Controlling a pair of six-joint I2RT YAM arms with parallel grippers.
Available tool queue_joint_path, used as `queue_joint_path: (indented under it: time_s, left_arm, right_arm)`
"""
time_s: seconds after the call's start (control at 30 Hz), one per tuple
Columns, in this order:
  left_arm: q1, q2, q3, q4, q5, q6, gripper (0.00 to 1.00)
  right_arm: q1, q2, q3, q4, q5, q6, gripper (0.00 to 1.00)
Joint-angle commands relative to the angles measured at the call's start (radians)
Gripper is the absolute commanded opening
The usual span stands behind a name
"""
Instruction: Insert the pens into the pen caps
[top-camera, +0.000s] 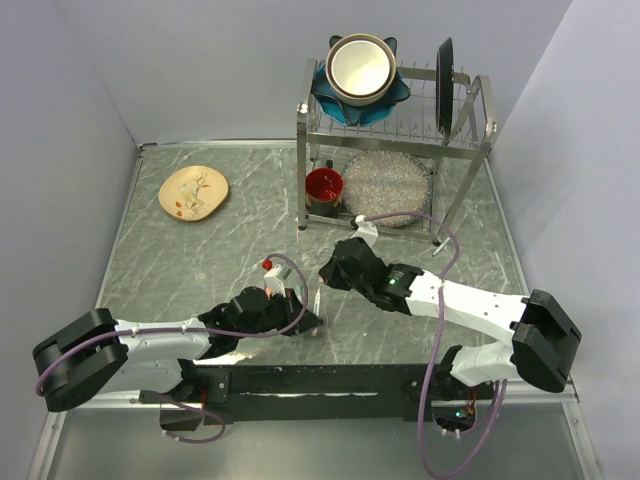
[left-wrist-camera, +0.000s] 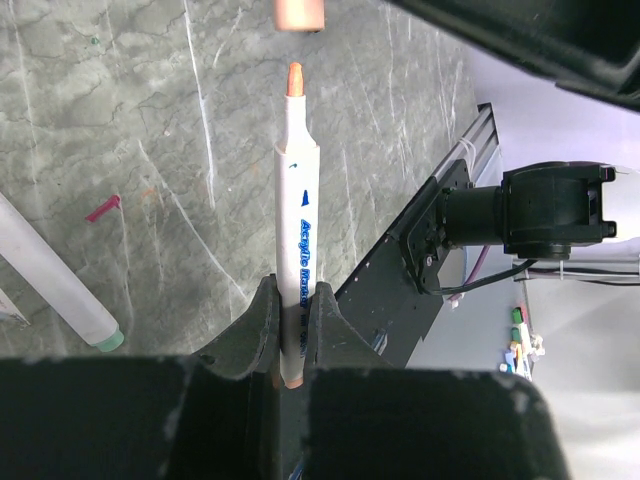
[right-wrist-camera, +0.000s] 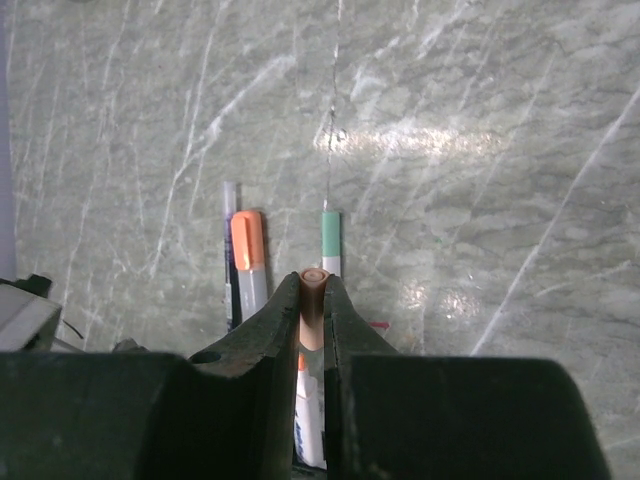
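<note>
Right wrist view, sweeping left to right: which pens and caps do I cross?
Thin pen → orange-capped pen → salmon cap held in the right gripper → green-capped pen.

The left gripper (top-camera: 308, 315) and right gripper (top-camera: 327, 275) meet near the front of the dish rack (top-camera: 489, 128), a white pen (top-camera: 317, 297) between them. A beige plate (top-camera: 193, 192) lies well left of the rack, and a red cup (top-camera: 324, 186) stands in its lower left corner.
</note>
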Motion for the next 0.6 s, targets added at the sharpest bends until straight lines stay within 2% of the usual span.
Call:
queue_joint_path:
  time_s: [0.0, 0.57]
  left_arm:
    - [-0.005, -0.008, 0.033, 0.046, 0.006, -0.005, 0.01]
    - [-0.008, 0.0, 0.038, 0.067, 0.024, -0.006, 0.01]
  right_arm:
    - [0.0, -0.056, -0.027, 0.03, 0.009, 0.017, 0.0]
    - [0.009, -0.082, -0.058, 0.048, 0.004, 0.031, 0.0]
